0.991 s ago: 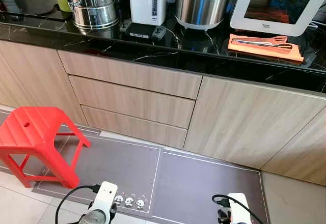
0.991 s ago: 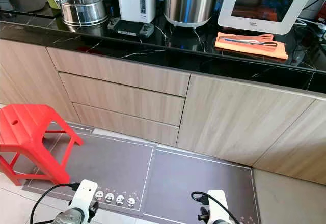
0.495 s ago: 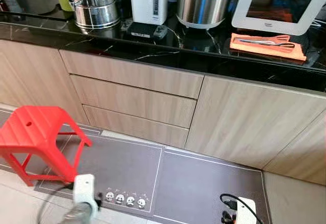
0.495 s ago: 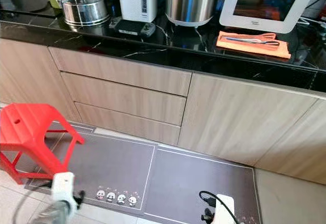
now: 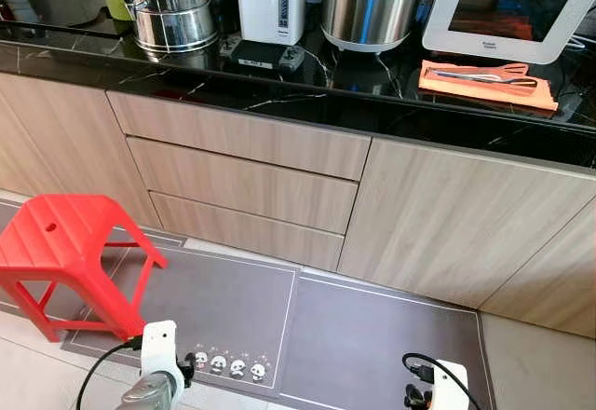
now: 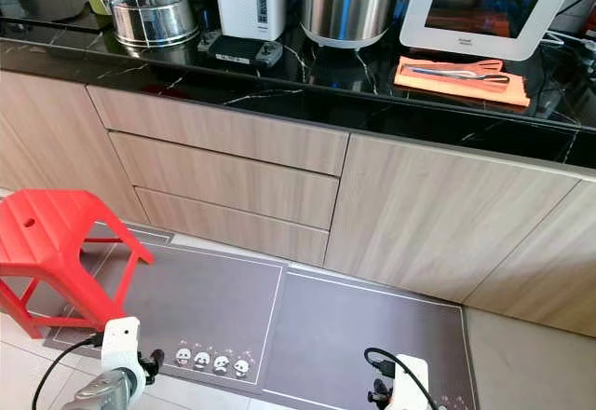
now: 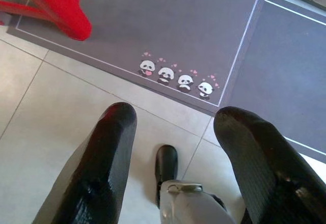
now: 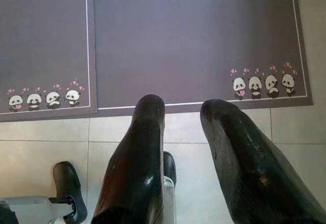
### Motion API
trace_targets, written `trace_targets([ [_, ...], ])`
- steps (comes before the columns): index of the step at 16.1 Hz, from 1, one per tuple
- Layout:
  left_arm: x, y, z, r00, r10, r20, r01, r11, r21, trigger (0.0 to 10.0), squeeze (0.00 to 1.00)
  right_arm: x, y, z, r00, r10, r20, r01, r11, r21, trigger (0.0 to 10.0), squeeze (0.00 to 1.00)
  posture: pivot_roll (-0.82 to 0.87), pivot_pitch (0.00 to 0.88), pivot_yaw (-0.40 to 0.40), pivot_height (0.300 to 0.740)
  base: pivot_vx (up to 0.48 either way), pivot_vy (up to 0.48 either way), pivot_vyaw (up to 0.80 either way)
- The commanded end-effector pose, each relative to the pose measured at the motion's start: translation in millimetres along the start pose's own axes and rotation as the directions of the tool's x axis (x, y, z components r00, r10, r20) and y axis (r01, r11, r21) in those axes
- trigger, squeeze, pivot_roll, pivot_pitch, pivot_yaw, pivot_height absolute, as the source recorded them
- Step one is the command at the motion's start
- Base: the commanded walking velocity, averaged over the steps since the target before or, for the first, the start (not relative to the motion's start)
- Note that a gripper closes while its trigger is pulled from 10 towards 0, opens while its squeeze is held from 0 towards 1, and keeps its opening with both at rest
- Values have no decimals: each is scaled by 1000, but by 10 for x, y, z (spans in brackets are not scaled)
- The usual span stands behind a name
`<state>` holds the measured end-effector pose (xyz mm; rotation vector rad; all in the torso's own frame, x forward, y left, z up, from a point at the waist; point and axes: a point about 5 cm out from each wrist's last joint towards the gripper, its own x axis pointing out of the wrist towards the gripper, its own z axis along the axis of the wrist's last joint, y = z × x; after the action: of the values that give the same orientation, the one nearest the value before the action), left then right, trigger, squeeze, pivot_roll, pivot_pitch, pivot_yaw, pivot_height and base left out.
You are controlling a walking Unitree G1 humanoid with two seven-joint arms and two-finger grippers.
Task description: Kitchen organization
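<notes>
The robot was standing back from a black marble surface (image 5: 279,93) that ran across the top of the frame. Along it sat a steel urn (image 5: 172,5) at upper left, then a white hot water dispenser (image 5: 272,0), a rice cooker (image 5: 372,2) and a white oven (image 5: 507,9) at upper right. In front of the oven lay an orange mat (image 5: 486,86) with metal tongs (image 5: 480,76) resting on it. Below were light wood drawers (image 5: 242,186) and cabinet doors. A red stool (image 5: 65,252) stood at lower left, partly on a grey floor mat (image 5: 307,326) with little pandas printed on it.

Both arms just hung low at the bottom edge. The left gripper (image 7: 175,127) pointed at the floor tiles with its fingers (image 7: 109,147) spread apart, holding nothing. The right gripper (image 8: 183,117) was the same, fingers (image 8: 140,147) apart over the mat's edge.
</notes>
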<state>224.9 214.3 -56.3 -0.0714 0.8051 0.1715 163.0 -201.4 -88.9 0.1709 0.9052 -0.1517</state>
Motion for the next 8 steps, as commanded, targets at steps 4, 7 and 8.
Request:
trace_targets([
  [4, -13, -112, -104, 999, -35, -27, 35, 999, 12, 10000, 0, -11, -68, 3, 1000, 26, -18, -27, 997, -72, 10000, 0, 78, 0, -83, 740, 0, 0, 0],
  [7, -21, -158, -147, 999, -41, -32, 41, 999, 7, 10000, 0, -25, -128, -9, 999, 27, -29, -30, 994, -108, 10000, 0, 91, 0, -107, 740, 0, 0, 0],
  [8, -27, -200, -173, 997, -62, -36, 65, 996, 64, 10000, 0, -37, -176, -15, 999, 25, -33, -29, 992, -127, 10000, 0, 103, 0, -128, 740, 0, 0, 0],
])
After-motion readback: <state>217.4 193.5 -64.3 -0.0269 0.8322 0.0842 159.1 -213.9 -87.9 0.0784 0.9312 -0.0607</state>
